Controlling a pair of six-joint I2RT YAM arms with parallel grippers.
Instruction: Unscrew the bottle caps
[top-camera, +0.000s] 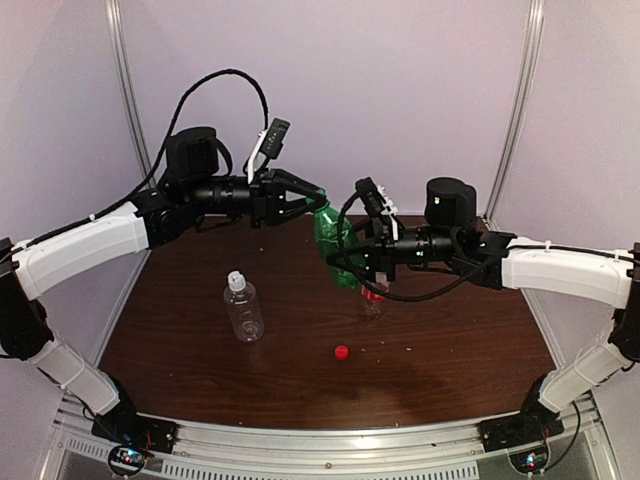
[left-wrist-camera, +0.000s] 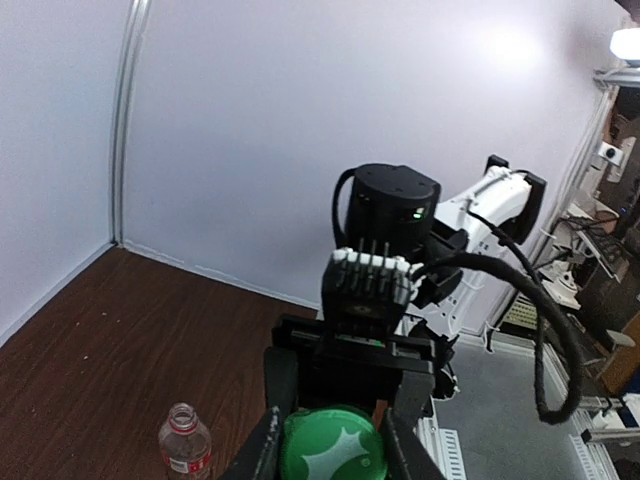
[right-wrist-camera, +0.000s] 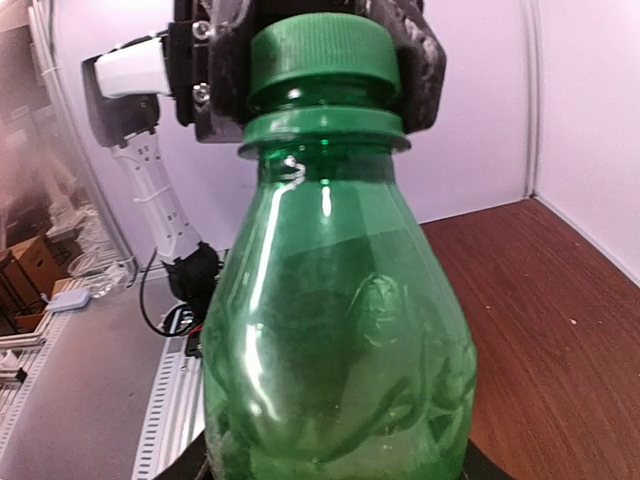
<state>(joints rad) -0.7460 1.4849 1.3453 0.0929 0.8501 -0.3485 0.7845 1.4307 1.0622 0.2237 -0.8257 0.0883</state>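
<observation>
Well, my left gripper (top-camera: 310, 198) is pinched on the green cap (right-wrist-camera: 320, 55), one dark finger on each side of it, and the cap sits on the neck of the green bottle (right-wrist-camera: 340, 330). My right gripper (top-camera: 352, 262) is clamped around that bottle's body, holding it tilted in the air above the back of the table (top-camera: 450, 350). Just beneath it the red-label bottle (top-camera: 372, 300) stands upright with its mouth uncovered. The red cap (top-camera: 342, 352) lies on the wood nearer me, apart from it. Off to the left the wider clear bottle (top-camera: 244, 315) stands with its white cap (top-camera: 236, 281) on.
</observation>
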